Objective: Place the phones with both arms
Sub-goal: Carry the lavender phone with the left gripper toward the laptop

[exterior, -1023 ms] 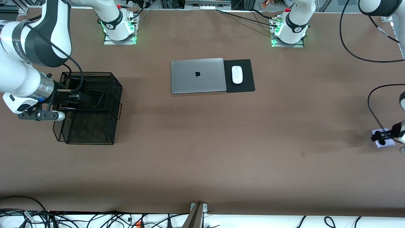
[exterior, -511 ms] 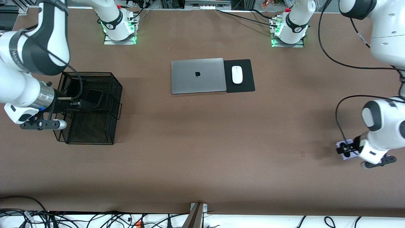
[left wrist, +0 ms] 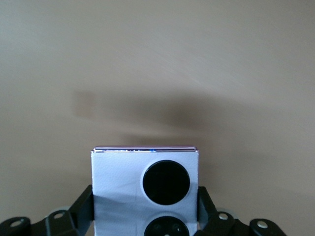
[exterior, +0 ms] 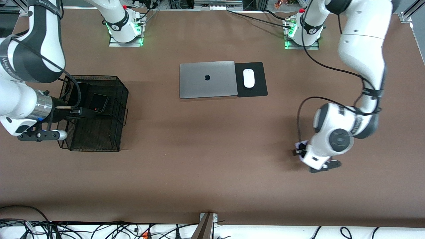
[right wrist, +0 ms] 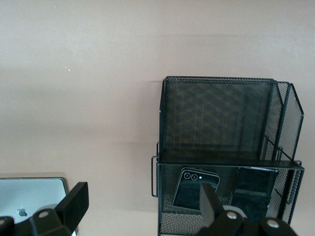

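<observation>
My left gripper [exterior: 297, 151] is shut on the lavender-white phone [exterior: 302, 145] and holds it above the bare table, between the middle and the left arm's end. In the left wrist view the phone [left wrist: 118, 182] sits between the fingers of the left gripper [left wrist: 145, 211] with its two black lenses showing. My right gripper [exterior: 82, 113] is open and empty over the black mesh organizer [exterior: 94, 141]. The small dark flip phone [exterior: 99, 103] lies in the organizer. In the right wrist view the flip phone [right wrist: 189, 189] lies beside the long black slab [right wrist: 255, 189], past the right gripper [right wrist: 142, 206].
A closed silver laptop [exterior: 207, 79] lies at the table's middle, nearer the robots' bases, with a white mouse [exterior: 248, 78] on a black pad [exterior: 257, 91] beside it. The laptop's corner also shows in the right wrist view [right wrist: 29, 194]. The organizer's mesh walls [right wrist: 216, 118] stand upright.
The left arm has carried the lavender-white phone from the left arm's end of the table toward the middle. The right gripper has drawn back a little from the flip phone and stays over the organizer.
</observation>
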`<state>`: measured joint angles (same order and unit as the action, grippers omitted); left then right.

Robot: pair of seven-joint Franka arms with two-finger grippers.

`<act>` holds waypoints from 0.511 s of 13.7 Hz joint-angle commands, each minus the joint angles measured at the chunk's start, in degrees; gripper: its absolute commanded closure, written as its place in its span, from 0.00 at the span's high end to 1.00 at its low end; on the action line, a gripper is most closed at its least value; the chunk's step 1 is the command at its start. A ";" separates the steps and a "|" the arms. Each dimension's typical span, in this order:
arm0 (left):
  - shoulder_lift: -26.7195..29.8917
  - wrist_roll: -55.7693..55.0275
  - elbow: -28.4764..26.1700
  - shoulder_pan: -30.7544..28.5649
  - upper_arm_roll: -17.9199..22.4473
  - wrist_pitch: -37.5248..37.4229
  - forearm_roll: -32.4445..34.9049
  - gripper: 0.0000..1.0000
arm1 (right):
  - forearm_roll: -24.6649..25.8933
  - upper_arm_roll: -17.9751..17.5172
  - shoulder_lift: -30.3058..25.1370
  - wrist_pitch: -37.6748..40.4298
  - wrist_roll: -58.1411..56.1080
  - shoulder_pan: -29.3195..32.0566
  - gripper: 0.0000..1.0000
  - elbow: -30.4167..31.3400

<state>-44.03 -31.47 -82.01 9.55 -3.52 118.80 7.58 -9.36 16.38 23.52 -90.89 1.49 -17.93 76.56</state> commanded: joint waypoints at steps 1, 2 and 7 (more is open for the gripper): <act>0.97 -5.60 1.49 6.59 1.14 -3.65 -0.98 0.16 | 5.65 -11.25 -0.22 1.94 5.17 7.72 1.00 -2.30; 0.36 -7.97 3.16 9.40 1.23 -4.62 -1.16 0.16 | 7.41 -14.68 -0.75 1.94 6.58 10.00 1.00 -2.30; -3.67 -11.33 9.65 18.65 1.15 -4.28 -5.72 0.16 | 9.89 -19.63 -0.66 1.59 8.26 13.01 1.00 -2.21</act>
<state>-44.44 -42.72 -78.50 25.59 -3.58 115.90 4.16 -0.66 -1.49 23.16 -90.43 8.69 -6.00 75.04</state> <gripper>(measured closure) 0.150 0.000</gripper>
